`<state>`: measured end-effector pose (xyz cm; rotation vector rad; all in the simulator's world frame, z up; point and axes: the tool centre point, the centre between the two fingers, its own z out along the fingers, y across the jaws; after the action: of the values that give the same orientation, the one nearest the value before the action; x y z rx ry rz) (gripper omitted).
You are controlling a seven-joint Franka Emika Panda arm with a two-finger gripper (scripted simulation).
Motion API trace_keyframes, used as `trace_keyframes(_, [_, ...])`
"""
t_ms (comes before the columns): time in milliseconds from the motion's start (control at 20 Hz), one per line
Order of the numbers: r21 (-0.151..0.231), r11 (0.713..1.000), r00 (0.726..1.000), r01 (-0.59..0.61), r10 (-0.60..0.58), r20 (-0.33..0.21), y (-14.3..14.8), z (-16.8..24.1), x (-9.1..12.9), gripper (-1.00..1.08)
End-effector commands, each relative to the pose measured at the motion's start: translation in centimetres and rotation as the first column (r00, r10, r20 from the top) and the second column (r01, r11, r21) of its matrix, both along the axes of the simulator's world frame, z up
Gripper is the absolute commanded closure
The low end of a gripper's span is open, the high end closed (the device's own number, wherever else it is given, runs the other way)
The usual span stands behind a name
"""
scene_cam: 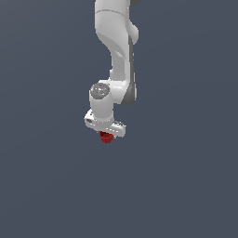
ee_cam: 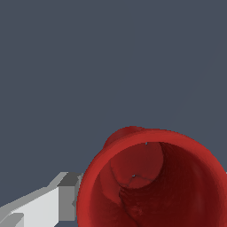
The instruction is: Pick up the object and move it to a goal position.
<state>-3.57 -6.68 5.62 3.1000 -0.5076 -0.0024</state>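
Observation:
The small red cup [scene_cam: 106,137] sits just under my white gripper [scene_cam: 106,135] in the exterior view, mostly covered by the hand, with only its lower part showing. In the wrist view the cup [ee_cam: 177,159] is very close, its open mouth and thick rim facing the camera. One grey-white finger [ee_cam: 53,201] lies against the cup's side; the other finger is out of the picture. The jaws look closed onto the cup.
The white arm [scene_cam: 118,46] comes down from the exterior view's top. A plain dark grey surface [scene_cam: 56,186] fills the background in both views.

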Motion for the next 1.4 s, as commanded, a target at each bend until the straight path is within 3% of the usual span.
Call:
trace_keyframes(0, [0.0, 1.0, 1.0, 0.001, -0.001, 0.001, 0.0, -0.7, 0.1, -0.92])
trace_keyframes(150, [0.0, 1.0, 1.0, 0.001, -0.001, 0.001, 0.0, -0.9, 0.1, -0.92])
trace_keyframes(200, [0.0, 1.0, 1.0, 0.001, -0.001, 0.001, 0.0, -0.9, 0.1, 1.08])
trace_keyframes(900, [0.0, 1.0, 1.0, 0.001, -0.001, 0.001, 0.1, -0.3, 0.2, 1.08])
trace_keyframes(1350, [0.0, 1.0, 1.0, 0.001, -0.001, 0.001, 1.1, 4.5, 0.9, 1.08])
